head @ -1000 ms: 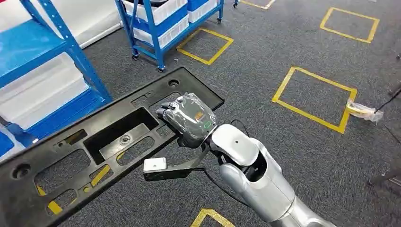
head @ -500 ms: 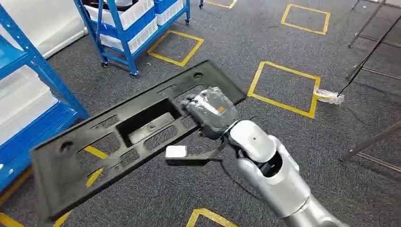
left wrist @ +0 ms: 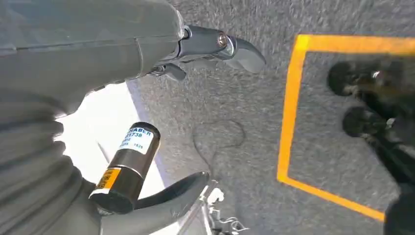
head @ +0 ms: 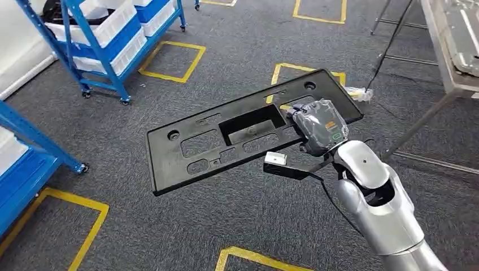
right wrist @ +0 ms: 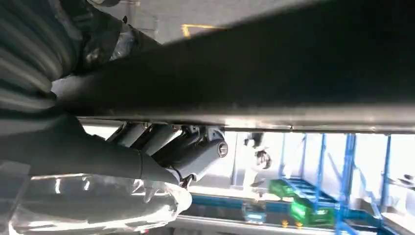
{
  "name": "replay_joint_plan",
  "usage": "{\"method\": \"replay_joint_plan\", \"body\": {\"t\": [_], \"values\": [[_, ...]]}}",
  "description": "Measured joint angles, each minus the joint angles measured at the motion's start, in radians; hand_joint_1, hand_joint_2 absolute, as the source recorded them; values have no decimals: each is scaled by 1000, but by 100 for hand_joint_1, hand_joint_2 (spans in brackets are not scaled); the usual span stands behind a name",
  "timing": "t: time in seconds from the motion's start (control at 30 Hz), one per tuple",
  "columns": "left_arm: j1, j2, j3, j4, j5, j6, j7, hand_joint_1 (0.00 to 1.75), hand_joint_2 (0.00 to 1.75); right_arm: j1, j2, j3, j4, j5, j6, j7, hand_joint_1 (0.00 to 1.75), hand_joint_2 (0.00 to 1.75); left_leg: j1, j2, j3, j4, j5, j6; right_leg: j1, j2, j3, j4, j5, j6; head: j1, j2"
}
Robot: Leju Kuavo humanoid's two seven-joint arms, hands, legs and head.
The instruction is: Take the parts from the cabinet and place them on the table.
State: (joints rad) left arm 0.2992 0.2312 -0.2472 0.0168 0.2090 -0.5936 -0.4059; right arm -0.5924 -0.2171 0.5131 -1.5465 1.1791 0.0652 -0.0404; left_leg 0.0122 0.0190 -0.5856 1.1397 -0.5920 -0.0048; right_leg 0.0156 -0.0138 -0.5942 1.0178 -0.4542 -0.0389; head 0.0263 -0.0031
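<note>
A long black plastic panel (head: pixel 226 141) with several cut-outs hangs level above the grey carpet. My right hand (head: pixel 319 127), wrapped in a clear cover, grips it at its right end. In the right wrist view the panel's dark edge (right wrist: pixel 274 73) runs across the picture, with the right hand's fingers (right wrist: pixel 171 147) curled under it. A metal table (head: pixel 446 68) stands at the far right, apart from the panel. My left hand (left wrist: pixel 215 46) hangs over the carpet, fingers apart and holding nothing.
A blue wheeled rack (head: pixel 107 34) with white bins stands at the back left. The blue cabinet's leg (head: pixel 34 141) is at the left edge. Yellow tape squares (head: pixel 169 59) mark the carpet. A grey tray (head: pixel 466 34) lies on the table, and thin stand legs (head: pixel 390 42) are beside it.
The whole picture has shifted left as the camera turned right, bringing the table into view. My right hand still holds the black panel the same way.
</note>
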Motion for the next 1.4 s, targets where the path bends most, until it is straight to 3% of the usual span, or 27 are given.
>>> {"method": "replay_joint_plan", "body": {"t": [0.07, 0.1, 0.17, 0.2, 0.23, 0.27, 0.3, 0.4, 0.43, 0.47, 0.5, 0.57, 0.63, 0.7, 0.73, 0.77, 0.8, 0.9, 0.93, 1.0, 1.07, 1.13, 1.17, 1.23, 1.27, 1.3, 1.4], "values": [[5, -1, 8, 0, -1, 1, 0, 0, 175, 9, 0, 0, 1, 3, 0, -1, 175, 175, -1, -12, -79, 159, -65, -4, 0, 27, -1, 3, -1, -1, 1, 0], [6, -3, 13, 0, -1, 1, 0, 0, 175, 14, -2, -1, 1, 7, 0, -1, 175, 175, -1, -13, -100, 195, -66, -5, 1, 39, -1, 6, -2, -2, 1, 0], [5, -6, 15, 0, -2, 3, 0, 0, 175, 23, -4, -2, 1, 9, 0, -2, 175, 175, 0, -14, -80, 128, 2, -4, 0, 66, -1, 12, -4, -2, 1, 0], [6, -7, 17, 0, -2, 6, 0, 0, 175, 24, -5, -3, 1, 9, 0, -2, 175, 175, 2, -21, -39, 32, 59, -2, -1, 82, 0, 16, -5, 0, 1, 0], [6, -8, 19, 0, -3, 10, 0, 0, 175, 24, -6, -5, 1, 9, 0, -2, 175, 175, 5, -52, 2, -59, 103, 1, -2, 94, -1, 21, -8, 4, 1, 0], [6, -9, 21, 0, -4, 14, 0, 0, 175, 25, -7, -9, 1, 8, 0, -2, 175, 175, 9, -108, 15, -84, 85, 7, -1, 103, -7, 25, -10, 7, 1, 0], [9, -12, 21, 0, -5, 15, -1, 0, 175, 25, -9, -11, 1, 8, 0, -2, 175, 175, 9, -110, 19, -99, 88, 8, -1, 118, -15, 34, -10, 13, 1, 0], [10, -14, 24, 0, -9, 18, -2, 0, 175, 36, -18, -16, 0, 9, -1, -2, 175, 175, 2, -75, 22, -103, 94, 19, -10, 153, -21, 24, 2, 34, 2, 0], [10, -16, 24, 0, -8, 18, -2, 0, 175, 39, -25, -18, 0, 9, 0, -4, 175, 175, 10, -59, 27, -116, 101, 30, -6, 136, -24, 31, -5, 37, 1, 0], [9, -16, 27, 0, -8, 18, -3, 0, 175, 38, -26, -20, 0, 9, -1, -5, 175, 175, 8, -47, 30, -121, 103, 36, -1, 73, -34, 59, -29, 43, 5, 0], [10, -18, 29, 0, -8, 18, -3, 0, 175, 38, -27, -20, -1, 9, -1, -6, 175, 175, 6, -34, 31, -122, 103, 40, -2, 42, -60, 113, -64, 49, 5, 0], [14, -19, 30, 0, -11, 18, -2, 0, 175, 42, -28, -21, -1, 9, -1, -6, 175, 175, 3, -8, 30, -122, 102, 42, -11, 23, -136, 274, -138, 58, 5, 0], [13, -19, 35, 0, -15, 18, -3, 0, 175, 44, -33, -22, 3, 19, 0, -3, 175, 175, 3, 18, 30, -121, 100, 41, -22, 20, -165, 331, -134, 65, 6, 0], [12, -21, 38, 0, -22, 18, -3, 0, 175, 43, -38, -31, 8, 27, 0, 2, 175, 175, 3, 36, 34, -121, 96, 37, -27, 11, -106, 216, -65, 67, 6, 0], [11, -22, 38, 0, -25, 18, -3, 0, 175, 40, -39, -43, 10, 27, 1, 3, 175, 175, 3, 48, 38, -121, 93, 34, -28, -7, -44, 102, -17, 65, 6, 0], [12, -22, 40, 0, -27, 17, -3, 0, 175, 35, -40, -54, 13, 29, 1, 4, 175, 175, 2, 56, 42, -121, 89, 30, -25, -48, -9, 28, -11, 62, 6, 0], [11, -22, 44, 0, -30, 16, -3, 0, 175, 32, -40, -65, 16, 31, 1, 5, 175, 175, -6, 64, 42, -117, 85, 23, -11, -55, -6, 18, -12, 54, 5, 0], [10, -23, 48, 0, -33, 15, -3, 0, 175, 30, -42, -90, 24, 34, 2, 5, 175, 175, -4, 89, 51, -125, 84, 10, -5, -21, -11, 20, -12, 39, 6, 0], [7, -23, 50, 0, -34, 14, -3, 0, 175, 30, -44, -98, 25, 38, 2, 5, 175, 175, -3, 94, 51, -123, 78, 3, -15, -9, -2, 7, -5, 28, 5, 0], [5, -24, 55, 0, -39, 14, -3, 0, 175, 25, -45, -110, 29, 45, 4, 5, 175, 175, 4, 10, 20, -45, 26, -1, -18, 3, 2, 0, 0, 15, 5, 0], [9, -24, 56, 0, -41, 15, -3, 0, 175, 24, -44, -111, 32, 45, 4, 5, 175, 175, 4, -13, -62, 120, -49, -5, -16, 26, 1, 1, -2, 12, 5, 0], [9, -24, 57, 0, -42, 14, -3, 0, 175, 26, -44, -111, 39, 48, 5, 5, 175, 175, 4, -14, -115, 206, -56, -5, -13, 50, 1, 6, -3, 10, 5, 0], [8, -25, 59, 0, -42, 14, -3, 0, 175, 27, -44, -112, 41, 48, 6, 5, 175, 175, 4, -15, -108, 176, -23, -3, -13, 63, 1, 8, -4, 10, 5, 0], [8, -25, 63, 0, -42, 14, -3, 0, 175, 26, -44, -113, 42, 48, 7, 5, 175, 175, 4, -29, -39, 9, 80, 3, -13, 91, 3, 15, -8, 13, 5, 0], [9, -24, 64, 0, -43, 14, -3, 0, 175, 25, -44, -115, 42, 48, 7, 5, 175, 175, 5, -63, -3, -76, 114, 7, -16, 103, 2, 20, -11, 17, 5, 0], [8, -24, 65, 0, -45, 15, -2, 0, 175, 23, -44, -119, 44, 49, 8, 7, 175, 175, 6, -101, 5, -96, 100, 9, -11, 113, -5, 27, -14, 24, 5, 0], [8, -21, 71, 0, -51, 14, 0, 0, 175, 23, -44, -130, 52, 51, 18, 8, 175, 175, -2, -68, 7, -97, 105, 21, -23, 144, -15, 21, -4, 41, 5, 0]]}}
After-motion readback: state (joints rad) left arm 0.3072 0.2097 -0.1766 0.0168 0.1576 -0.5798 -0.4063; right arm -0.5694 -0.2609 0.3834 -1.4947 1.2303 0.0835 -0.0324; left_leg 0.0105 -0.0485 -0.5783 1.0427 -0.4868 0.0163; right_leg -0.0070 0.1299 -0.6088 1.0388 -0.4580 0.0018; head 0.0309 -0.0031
